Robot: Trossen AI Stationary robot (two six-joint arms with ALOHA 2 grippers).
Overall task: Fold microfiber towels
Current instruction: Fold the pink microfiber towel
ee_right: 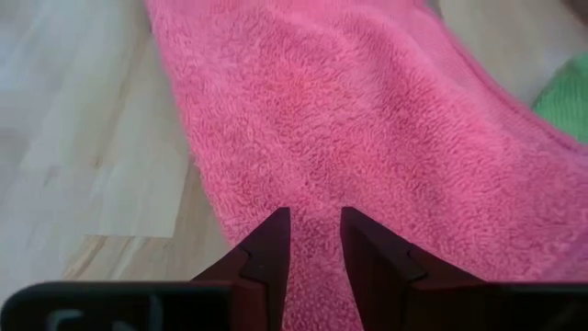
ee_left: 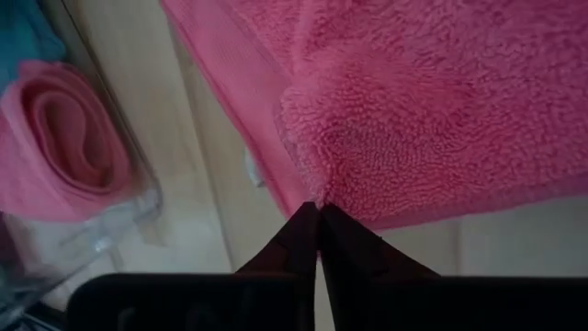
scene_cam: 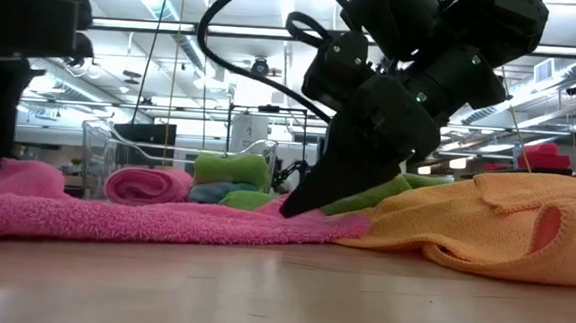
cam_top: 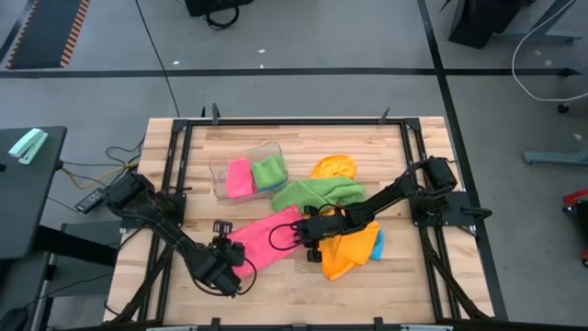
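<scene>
A bright pink towel [cam_top: 266, 241] lies spread on the wooden table, between my two grippers. My left gripper [cam_top: 226, 250] is shut on its near left end. My right gripper [cam_top: 299, 233] comes in from the right and closes on its right end. A green towel [cam_top: 317, 191], an orange towel [cam_top: 344, 253] and a blue towel [cam_top: 378, 244] lie in a heap under the right arm. The orange towel [scene_cam: 505, 220] rests on the table right beside the pink one [scene_cam: 144, 218]. My left gripper pinches the pink towel's hemmed edge [ee_left: 306, 188] between its two shut fingers, coming steeply from above. The cloth puckers into a small bunch at the fingertips; the rest lies on the table. One layer or several, I cannot tell. My right gripper has a raised ridge of the pink towel [ee_right: 315, 216] between its two fingers, which stand a little apart. The fingers [scene_cam: 300, 204] slant down from the table's right side. The towel lies slack on the table around them.
A clear plastic tub [cam_top: 220, 170] at the far left of the middle holds a rolled pink towel [cam_top: 240, 176] and a rolled green one [cam_top: 269, 171]. Black frame rails run along the table's edges. Bare wood lies near the front edge.
</scene>
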